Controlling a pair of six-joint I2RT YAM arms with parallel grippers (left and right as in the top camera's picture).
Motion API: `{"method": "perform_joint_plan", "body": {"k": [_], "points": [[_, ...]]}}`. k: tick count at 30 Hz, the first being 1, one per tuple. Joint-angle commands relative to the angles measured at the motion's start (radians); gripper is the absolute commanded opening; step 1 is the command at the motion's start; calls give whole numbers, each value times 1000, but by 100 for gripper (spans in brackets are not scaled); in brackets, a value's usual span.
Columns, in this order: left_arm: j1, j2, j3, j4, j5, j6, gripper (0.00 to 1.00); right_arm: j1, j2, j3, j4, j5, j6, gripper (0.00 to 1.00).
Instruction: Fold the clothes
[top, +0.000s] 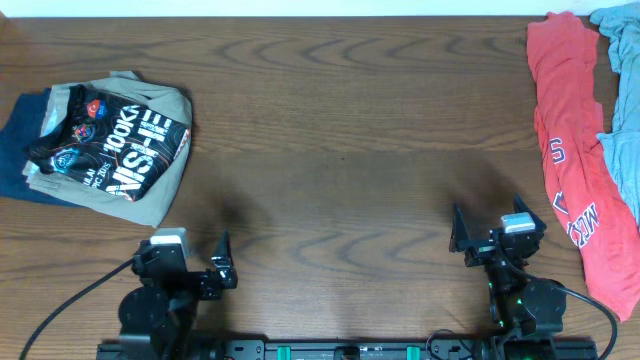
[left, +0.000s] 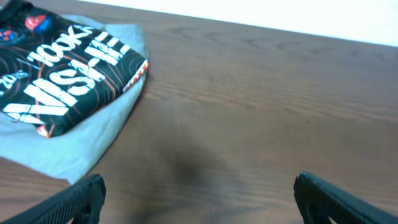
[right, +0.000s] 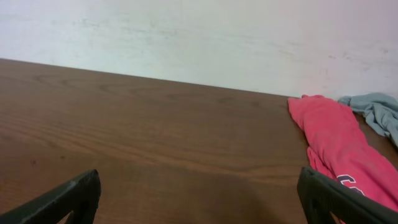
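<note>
Clothes are lying in two groups on the brown wood-grain bench (top: 340, 120); the folded black short-sleeved jersey with thin orange contour lines and white lettering (top: 118, 140) is sitting at my far left, resting on top of a folded light grey fabric garment (top: 160, 195), which is itself lying over a dark blue garment (top: 12, 150) showing at the stack's left edge; along the bench's right edge a loose red T-shirt with white lettering (top: 572, 190) is stretching from the far side towards me, and a crumpled pale blue-grey garment (top: 622, 100) is touching its outer side; my left pincer (top: 188, 252) is hanging over my edge of the bench, just on my side of the stack, its jaws standing wide apart and gripping nothing; in its wrist view the two dark fingers (left: 78, 199) are framing bare wood, with the jersey's corner lying ahead to the left; my right pincer (top: 492, 228) is likewise gaping fully and holding nothing, near my edge and apart from the red T-shirt on its right.
</note>
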Motion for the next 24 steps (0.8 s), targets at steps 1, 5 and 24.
{"method": "perform_joint_plan", "body": {"k": [1, 5, 24], "points": [[5, -54, -72, 41, -7, 8, 98, 0, -6, -3, -3, 0, -16, 99], [5, -53, -121, 108, -8, 10, 98, 0, -6, -3, -3, 0, -16, 99], [5, -53, -427, 829, -8, 152, 98, 0, -6, -3, -3, 0, -16, 99]]}}
